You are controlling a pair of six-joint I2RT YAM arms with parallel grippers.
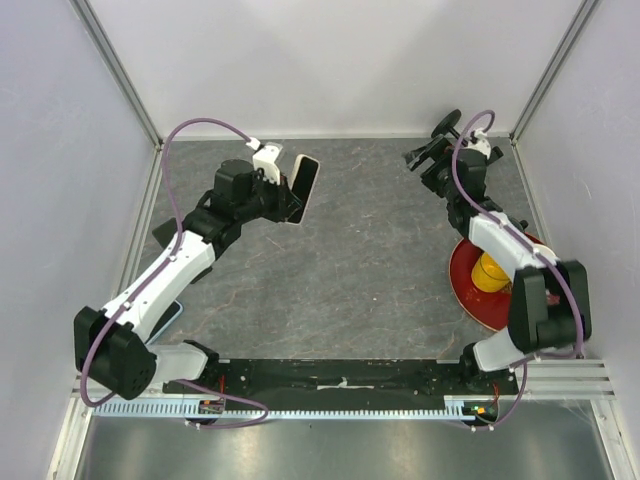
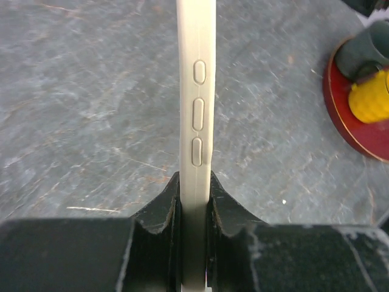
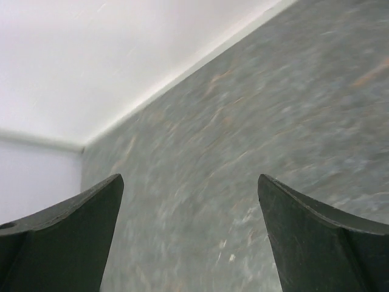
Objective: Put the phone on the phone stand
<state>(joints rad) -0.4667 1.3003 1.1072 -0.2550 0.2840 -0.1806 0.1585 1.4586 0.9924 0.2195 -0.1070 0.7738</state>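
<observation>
My left gripper (image 1: 291, 207) (image 2: 193, 201) is shut on a phone (image 1: 305, 183) (image 2: 197, 91) in a cream case. It holds the phone edge-on above the grey table at the back left, the side buttons facing the wrist camera. My right gripper (image 1: 429, 139) (image 3: 189, 179) is at the back right near the wall, open, with only bare table and wall between its fingers. The top view shows the black phone stand at the back right, by my right gripper.
A red plate (image 1: 465, 285) (image 2: 340, 115) with a yellow object (image 1: 490, 272) (image 2: 371, 97) on it lies at the right, partly under the right arm. A dark flat thing with a pale edge (image 1: 172, 313) peeks out beneath the left arm. White walls enclose the table.
</observation>
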